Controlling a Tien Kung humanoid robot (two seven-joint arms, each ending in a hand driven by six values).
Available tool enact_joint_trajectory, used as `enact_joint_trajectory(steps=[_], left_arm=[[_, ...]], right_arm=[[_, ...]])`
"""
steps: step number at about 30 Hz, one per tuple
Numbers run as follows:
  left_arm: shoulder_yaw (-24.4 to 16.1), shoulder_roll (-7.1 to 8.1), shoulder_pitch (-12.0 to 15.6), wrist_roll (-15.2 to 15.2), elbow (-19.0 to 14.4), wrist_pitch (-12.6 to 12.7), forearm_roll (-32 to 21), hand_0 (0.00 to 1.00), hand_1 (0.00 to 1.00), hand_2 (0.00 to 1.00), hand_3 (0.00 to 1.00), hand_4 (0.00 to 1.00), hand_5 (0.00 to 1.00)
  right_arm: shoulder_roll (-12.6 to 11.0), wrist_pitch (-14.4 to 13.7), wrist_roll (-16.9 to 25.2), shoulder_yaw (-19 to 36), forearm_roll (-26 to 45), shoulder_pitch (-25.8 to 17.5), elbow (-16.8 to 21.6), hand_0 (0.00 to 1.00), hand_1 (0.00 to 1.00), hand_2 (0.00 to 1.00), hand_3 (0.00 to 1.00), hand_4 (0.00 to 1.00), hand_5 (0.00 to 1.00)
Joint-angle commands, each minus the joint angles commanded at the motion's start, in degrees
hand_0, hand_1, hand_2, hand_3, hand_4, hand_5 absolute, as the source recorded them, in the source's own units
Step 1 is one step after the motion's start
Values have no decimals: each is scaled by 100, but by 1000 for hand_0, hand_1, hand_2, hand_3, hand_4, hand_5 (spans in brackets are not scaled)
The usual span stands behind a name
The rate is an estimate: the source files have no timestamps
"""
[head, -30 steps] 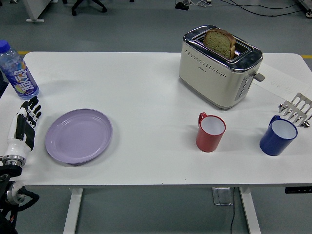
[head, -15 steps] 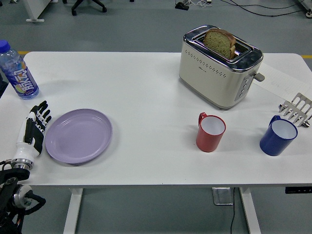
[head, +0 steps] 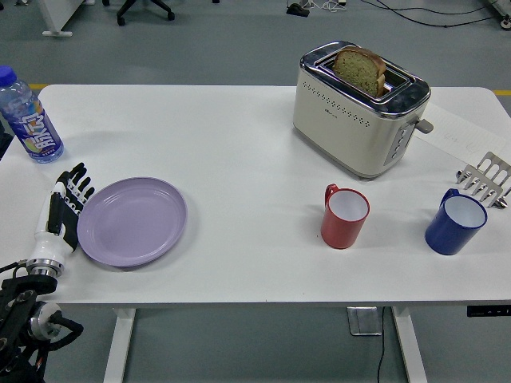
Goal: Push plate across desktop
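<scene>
Since the earlier frames the left hand (head: 65, 209) has slid in from the table's left edge and now lies against the left rim of the purple plate (head: 132, 221), which has shifted a little to the right.

By size, the white table (head: 239, 144) fills the view. On its far right side stands the cream toaster (head: 359, 112) with a slice of bread (head: 361, 70) in one slot. The plate lies flat near the left front corner. A blue mug (head: 456, 223) and a red mug (head: 345, 216) stand right of centre, well apart from the plate, and a bottle (head: 29, 117) stands at the far left.

The hand's fingers are extended and flat, grasping nothing, with its inner edge on the rim. I judge the push as just begun: contact is made, and nearly the whole crossing remains. Being close to round, the plate has no real heading; its slightly longer span runs left to right.
</scene>
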Motion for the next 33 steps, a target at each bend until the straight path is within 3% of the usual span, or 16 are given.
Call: enact_joint_trajectory(steps=[11, 20, 33], left_arm=[[9, -65, -11, -5, -12, 1, -36, 899, 926, 938, 873, 522, 998], [419, -65, -72, -82, 100, 37, -400, 893, 919, 930, 865, 517, 998], [690, -65, -132, -146, 45, 93, -467, 889, 915, 928, 864, 515, 998]], right_arm=[[7, 12, -14, -6, -18, 27, 0, 608, 546, 641, 632, 134, 368], [3, 14, 2, -23, -4, 27, 0, 609, 546, 641, 633, 134, 367], [7, 20, -6, -18, -31, 40, 0, 609, 546, 641, 632, 134, 367]])
